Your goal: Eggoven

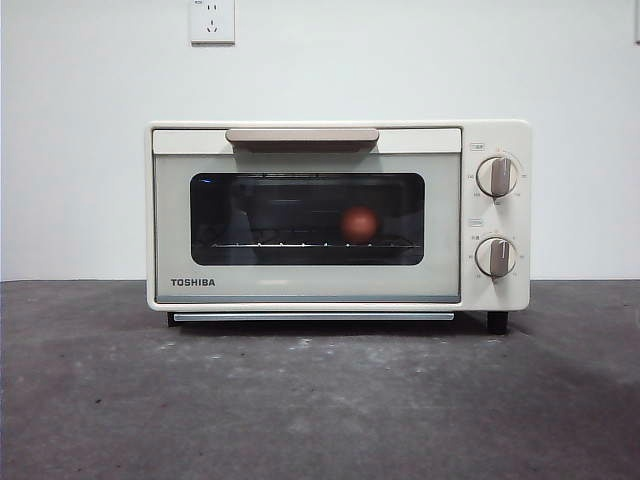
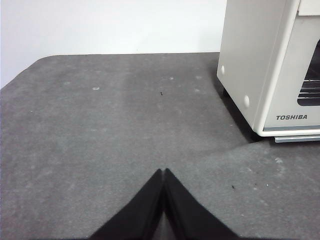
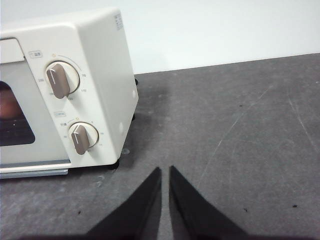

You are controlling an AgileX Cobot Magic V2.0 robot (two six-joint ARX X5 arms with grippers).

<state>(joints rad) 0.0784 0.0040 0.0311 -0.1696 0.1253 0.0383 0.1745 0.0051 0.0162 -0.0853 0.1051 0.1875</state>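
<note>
Left gripper (image 2: 164, 172): low over the table (image 2: 110, 130), off the toaster oven's (image 2: 270, 65) TOSHIBA-lettered corner; jaw tips pressed together, clenched on nothing. Well apart from the oven.

Right gripper (image 3: 165, 170): low over the table off the oven's knob end; jaws nearly together with a thin slit between the tips, nothing held. Well apart from the oven.

Neither arm shows in the front view.

Toaster oven (image 1: 310, 285): cream, upright on dark feet, long axis running side to side along the white wall (image 1: 80, 150) behind it, door face turned toward the front camera. Door shut; beige handle (image 1: 302, 135) along the door's upper edge. Upper knob (image 1: 497, 176) and lower knob (image 1: 495, 257) stacked on the panel beside the door, both pointers roughly vertical.

Egg (image 1: 359, 224): reddish-brown, inside the oven behind the dark glass window (image 1: 260, 215), resting on the wire rack (image 1: 270, 243), toward the knob end of the chamber. Its long axis cannot be told through the glass.

Wall socket (image 1: 212, 20): on the wall, above the oven.
</note>
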